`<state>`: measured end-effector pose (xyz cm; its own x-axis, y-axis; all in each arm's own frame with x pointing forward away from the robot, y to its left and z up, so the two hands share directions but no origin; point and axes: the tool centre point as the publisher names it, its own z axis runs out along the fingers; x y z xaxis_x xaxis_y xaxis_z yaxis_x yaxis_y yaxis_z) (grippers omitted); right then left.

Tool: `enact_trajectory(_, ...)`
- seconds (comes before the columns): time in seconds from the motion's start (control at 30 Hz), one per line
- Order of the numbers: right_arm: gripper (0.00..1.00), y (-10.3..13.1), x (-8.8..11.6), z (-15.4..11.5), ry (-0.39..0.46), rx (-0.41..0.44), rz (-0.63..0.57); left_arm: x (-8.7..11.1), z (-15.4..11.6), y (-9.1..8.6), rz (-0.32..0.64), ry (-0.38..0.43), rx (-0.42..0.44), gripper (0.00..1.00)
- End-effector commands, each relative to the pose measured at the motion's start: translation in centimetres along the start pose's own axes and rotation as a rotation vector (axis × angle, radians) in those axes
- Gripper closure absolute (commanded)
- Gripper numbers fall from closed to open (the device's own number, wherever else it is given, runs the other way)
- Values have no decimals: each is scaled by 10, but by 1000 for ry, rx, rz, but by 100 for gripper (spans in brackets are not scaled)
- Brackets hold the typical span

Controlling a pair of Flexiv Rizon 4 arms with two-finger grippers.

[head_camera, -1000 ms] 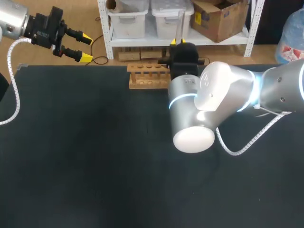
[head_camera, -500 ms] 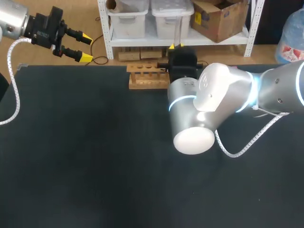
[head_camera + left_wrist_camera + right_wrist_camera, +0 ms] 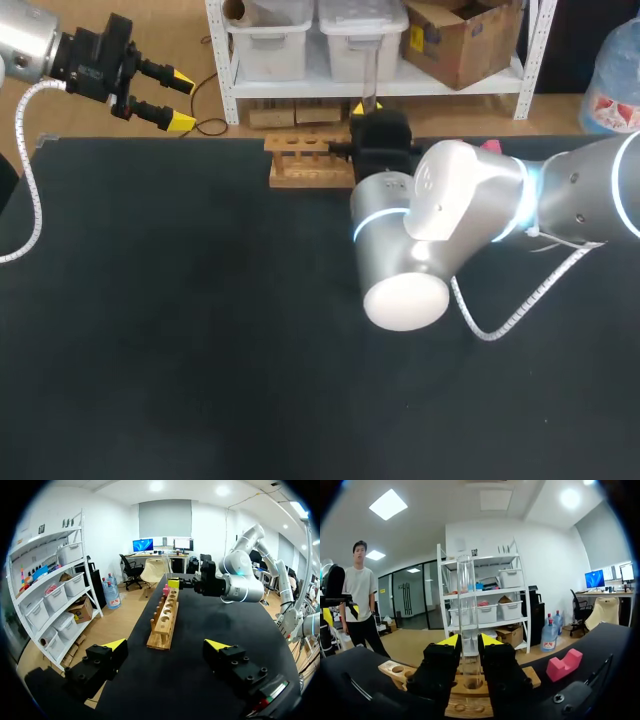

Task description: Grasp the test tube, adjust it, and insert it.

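While clamped on the upright test tube (image 3: 466,595), right gripper (image 3: 469,642) hovers above rack (image 3: 532,676).

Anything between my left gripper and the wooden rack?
Nothing: in the left wrist view only bare black table lies between the left gripper and the wooden rack.

High rear head view; two low wrist views; shared rack (image 3: 300,165).

On the one table (image 3: 200,350): one test tube (image 3: 466,605), one wooden rack (image 3: 165,620), one pink block (image 3: 563,665).
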<state>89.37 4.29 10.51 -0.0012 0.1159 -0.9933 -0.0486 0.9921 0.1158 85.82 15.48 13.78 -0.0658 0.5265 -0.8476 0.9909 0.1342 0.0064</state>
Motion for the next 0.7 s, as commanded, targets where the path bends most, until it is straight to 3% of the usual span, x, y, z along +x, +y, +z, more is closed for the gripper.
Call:
enact_trajectory(0.03, 100, -3, 3, -1, 3, -247, 5, 0, 0, -3, 2, -1, -7, 0)
enact_trajectory(0.7, 100, -9, 17, 3, 17, -224, 27, 0, 0, -3, 2, -1, -7, 0)
